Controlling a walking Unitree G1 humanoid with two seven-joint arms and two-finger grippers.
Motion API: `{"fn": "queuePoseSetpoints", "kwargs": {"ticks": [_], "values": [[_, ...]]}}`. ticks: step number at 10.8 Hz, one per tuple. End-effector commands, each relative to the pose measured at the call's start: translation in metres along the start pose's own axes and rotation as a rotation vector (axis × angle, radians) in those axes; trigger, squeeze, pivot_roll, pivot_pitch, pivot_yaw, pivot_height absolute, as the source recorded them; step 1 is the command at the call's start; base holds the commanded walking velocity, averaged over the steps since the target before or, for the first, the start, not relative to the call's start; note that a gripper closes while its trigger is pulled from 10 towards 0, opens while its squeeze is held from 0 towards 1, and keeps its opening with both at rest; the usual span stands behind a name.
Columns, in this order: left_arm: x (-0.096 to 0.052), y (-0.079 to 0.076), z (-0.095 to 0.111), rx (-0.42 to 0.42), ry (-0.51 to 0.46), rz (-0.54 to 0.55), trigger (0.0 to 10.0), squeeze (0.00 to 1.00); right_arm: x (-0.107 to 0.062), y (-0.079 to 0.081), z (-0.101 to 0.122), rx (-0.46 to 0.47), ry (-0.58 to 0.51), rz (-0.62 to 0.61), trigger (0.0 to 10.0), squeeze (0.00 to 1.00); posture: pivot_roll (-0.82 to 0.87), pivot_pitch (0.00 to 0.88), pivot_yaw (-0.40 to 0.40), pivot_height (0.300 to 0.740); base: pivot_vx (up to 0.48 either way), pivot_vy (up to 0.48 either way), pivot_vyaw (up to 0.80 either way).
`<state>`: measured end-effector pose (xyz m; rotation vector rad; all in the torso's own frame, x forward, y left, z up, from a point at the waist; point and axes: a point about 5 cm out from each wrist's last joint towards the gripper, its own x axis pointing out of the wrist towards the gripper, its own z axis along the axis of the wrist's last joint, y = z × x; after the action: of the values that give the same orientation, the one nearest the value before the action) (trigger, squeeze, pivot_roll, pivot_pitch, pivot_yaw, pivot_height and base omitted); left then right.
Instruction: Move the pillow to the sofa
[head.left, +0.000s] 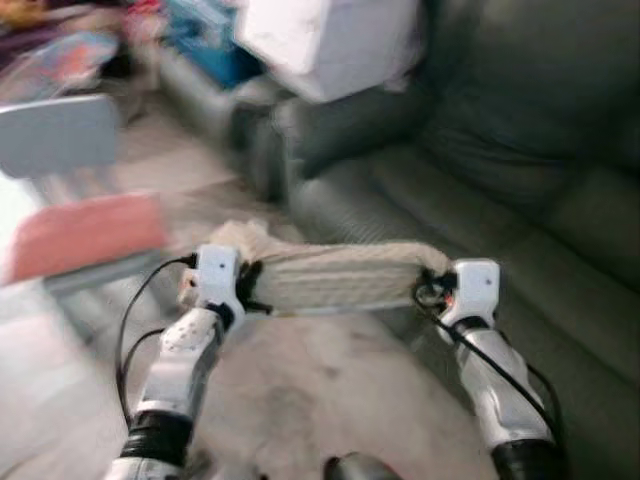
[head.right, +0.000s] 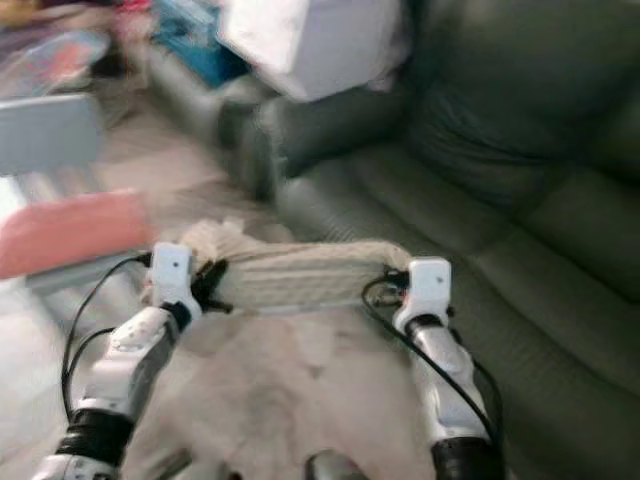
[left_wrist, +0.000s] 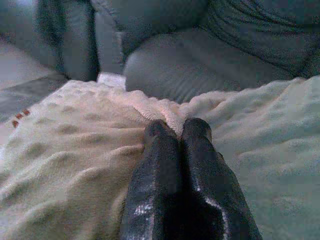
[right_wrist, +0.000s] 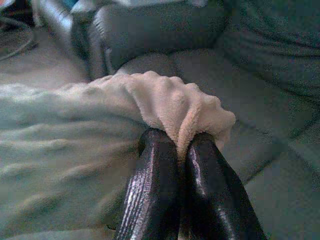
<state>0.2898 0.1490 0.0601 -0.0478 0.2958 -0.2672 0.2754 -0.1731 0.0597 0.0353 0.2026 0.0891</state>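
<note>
Blurred head stereo pair facing down, wrist views close along fingers (left_wrist: 165, 165), all sharing sofa (head.left: 520, 200), apparently.

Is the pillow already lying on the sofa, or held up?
Held up: left gripper and right gripper pinch the pillow short of the sofa.

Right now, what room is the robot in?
Probably a living room in a home. There's a big dark sofa ahead, a cream pillow held between both tools, and a chair with bright clutter behind it.
</note>
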Motion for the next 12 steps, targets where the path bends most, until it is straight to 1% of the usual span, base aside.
{"fn": "queuePoseSetpoints", "kwargs": {"ticks": [1,5,6,8,10,11,12], "values": [[-0.0002,0.0031,0.0045,0.007,-0.022,0.009,10.0,0.00,-0.0005,-0.0048,0.0039,-0.005,-0.013,-0.021,10.0,0.00,-0.03,0.000,-0.030,0.740,0.000,0.000,-0.80],[0.0005,0.0027,0.0044,0.008,-0.022,0.009,10.0,0.00,-0.0014,-0.0057,0.0037,-0.006,-0.013,-0.024,10.0,0.00,-0.04,0.000,-0.026,0.740,0.000,0.000,-0.80],[-0.0002,0.0013,0.0056,0.006,-0.040,-0.006,10.0,0.00,-0.0020,-0.0062,0.0034,-0.007,-0.012,-0.026,10.0,0.00,-0.04,0.000,-0.026,0.740,0.000,0.000,-0.80],[0.0010,-0.0005,0.0070,0.011,-0.046,-0.005,10.0,0.00,-0.0016,-0.0060,0.0054,-0.009,-0.022,-0.030,10.0,0.00,-0.04,0.000,-0.024,0.740,0.000,0.000,-0.80],[0.0015,-0.0039,0.0092,0.003,-0.059,-0.038,10.0,0.00,-0.0003,-0.0061,0.0066,-0.010,-0.026,-0.031,10.0,0.00,-0.04,0.000,-0.027,0.740,0.000,0.000,-0.80],[0.0009,-0.0030,0.0082,0.020,-0.059,-0.023,10.0,0.00,-0.0003,-0.0061,0.0067,-0.012,-0.027,-0.030,10.0,0.00,-0.04,0.000,-0.026,0.740,0.000,0.000,-0.80],[0.0010,-0.0025,0.0075,0.007,-0.056,-0.023,10.0,0.00,0.0000,-0.0061,0.0070,-0.012,-0.027,-0.031,10.0,0.00,-0.04,0.000,-0.026,0.740,0.000,0.000,-0.80]]}}
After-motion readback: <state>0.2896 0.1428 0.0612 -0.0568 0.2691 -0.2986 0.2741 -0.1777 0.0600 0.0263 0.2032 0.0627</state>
